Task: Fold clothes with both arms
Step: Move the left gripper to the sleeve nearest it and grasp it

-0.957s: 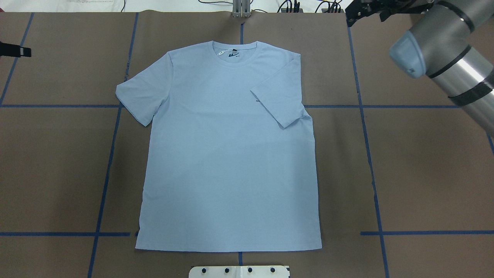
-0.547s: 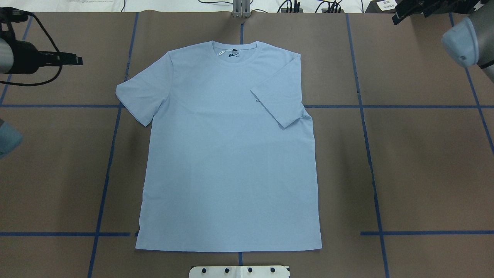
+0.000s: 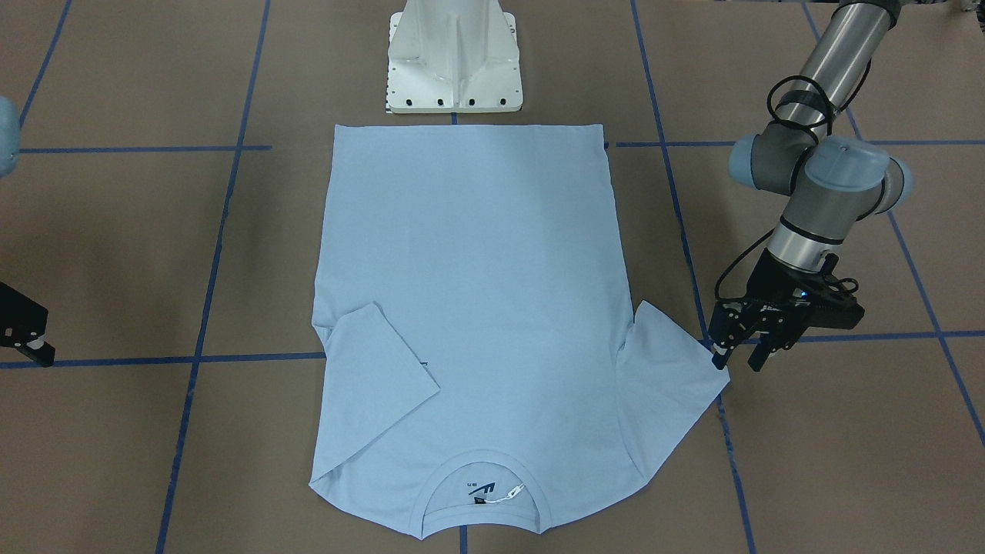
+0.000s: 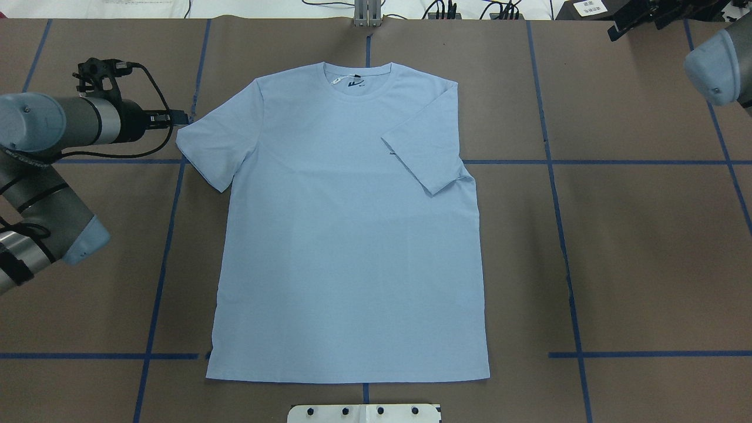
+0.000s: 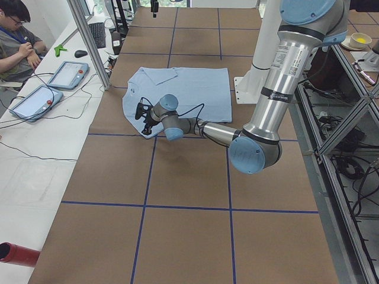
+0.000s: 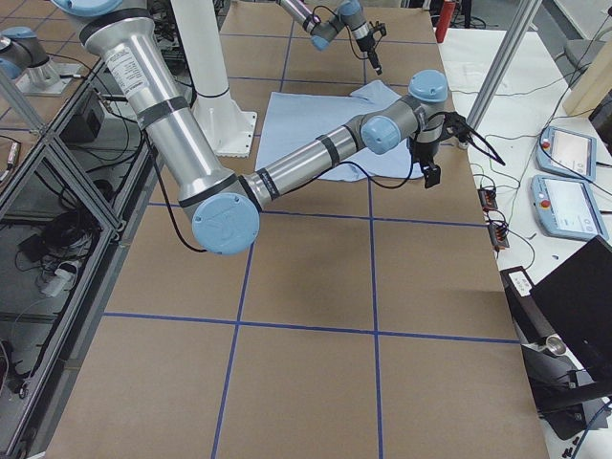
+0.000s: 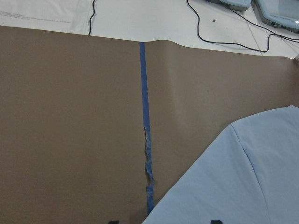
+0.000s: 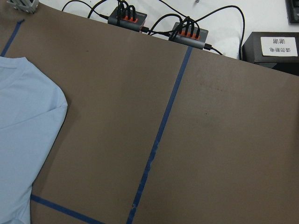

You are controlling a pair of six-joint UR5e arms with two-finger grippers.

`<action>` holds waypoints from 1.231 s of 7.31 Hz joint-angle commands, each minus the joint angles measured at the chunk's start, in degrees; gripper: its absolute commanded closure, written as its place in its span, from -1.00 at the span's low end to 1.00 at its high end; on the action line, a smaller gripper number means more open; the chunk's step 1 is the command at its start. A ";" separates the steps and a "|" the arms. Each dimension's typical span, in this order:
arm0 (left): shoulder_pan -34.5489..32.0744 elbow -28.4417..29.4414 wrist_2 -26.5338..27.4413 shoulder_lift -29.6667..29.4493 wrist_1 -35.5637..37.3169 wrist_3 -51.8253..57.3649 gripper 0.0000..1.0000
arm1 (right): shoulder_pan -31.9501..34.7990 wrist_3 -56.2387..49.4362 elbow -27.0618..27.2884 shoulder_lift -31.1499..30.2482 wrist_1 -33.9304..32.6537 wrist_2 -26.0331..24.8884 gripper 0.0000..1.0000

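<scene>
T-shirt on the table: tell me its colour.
Light blue; the T-shirt shows best in the overhead exterior view.

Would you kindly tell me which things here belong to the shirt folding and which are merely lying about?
For the job: light blue short-sleeved T-shirt; black two-fingered left gripper, open; black right gripper.
Lying about: white pedestal base; grey cable hubs with orange plugs; grey tablet-like pendants.

Little legible: neck label (image 4: pixel 354 83) on T-shirt (image 4: pixel 352 235) is dark logo only; white sticker (image 8: pixel 279 45) on black box (image 8: pixel 271 63) reads 请勿断电 谢谢, upside down
</scene>
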 commanded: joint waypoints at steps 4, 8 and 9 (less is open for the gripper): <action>1.04 6.92 2.46 -3.55 -0.67 0.18 -0.26 | 0.01 -0.10 0.06 -0.14 -0.07 -0.27 -1.00; 2.27 6.66 2.37 -3.29 -0.84 -0.17 -0.19 | 0.01 -0.02 0.06 -0.31 0.02 -0.27 -1.00; 2.53 6.57 2.37 -3.11 -0.93 -0.17 -0.13 | 0.01 -0.02 0.14 -0.31 0.02 -0.27 -1.00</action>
